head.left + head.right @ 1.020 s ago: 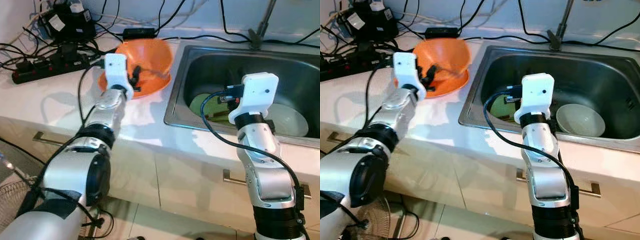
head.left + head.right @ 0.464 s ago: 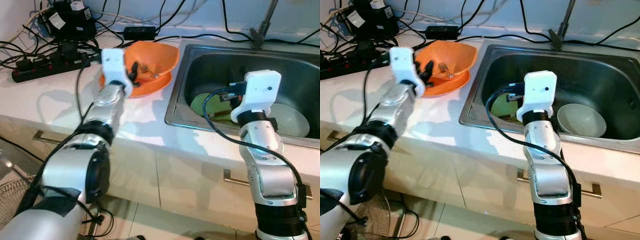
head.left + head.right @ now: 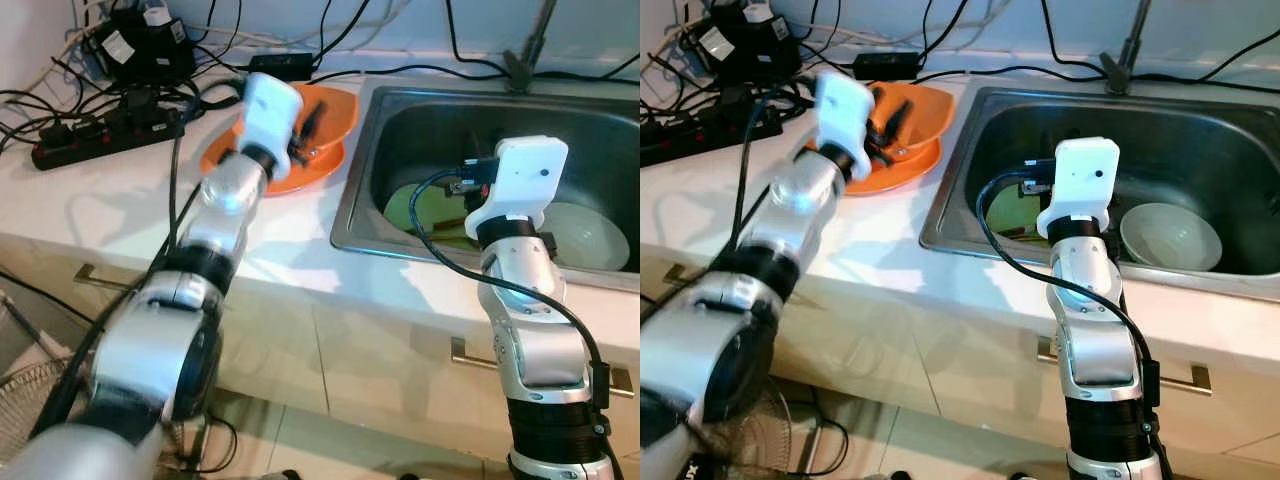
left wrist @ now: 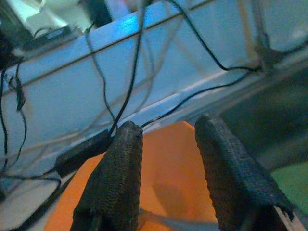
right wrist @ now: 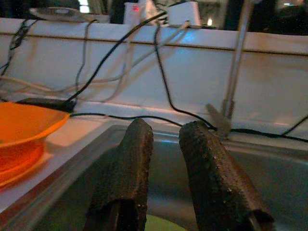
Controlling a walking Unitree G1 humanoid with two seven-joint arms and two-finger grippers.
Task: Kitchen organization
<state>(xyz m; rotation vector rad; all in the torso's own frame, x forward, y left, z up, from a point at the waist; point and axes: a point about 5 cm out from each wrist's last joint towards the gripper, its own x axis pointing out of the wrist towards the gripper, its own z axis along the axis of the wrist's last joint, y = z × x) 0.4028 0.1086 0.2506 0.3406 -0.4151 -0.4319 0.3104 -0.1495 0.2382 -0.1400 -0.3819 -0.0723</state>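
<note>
The orange bowl (image 3: 320, 120) is sitting on an orange plate (image 3: 300, 172) on the table (image 3: 120, 200) beside the sink (image 3: 600, 120), ready for stacking. The left gripper (image 4: 166, 159) is hovering over it, spread and empty. The right gripper (image 5: 163, 159), slightly parted, is waiting above the sink.

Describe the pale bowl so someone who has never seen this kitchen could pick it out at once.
Start at the steel sink set into the white counter. The bowl sits upright on its floor, beyond the right gripper's arm. It is whitish, unlike the flat green plate beside it and the orange bowl on the counter.
</note>
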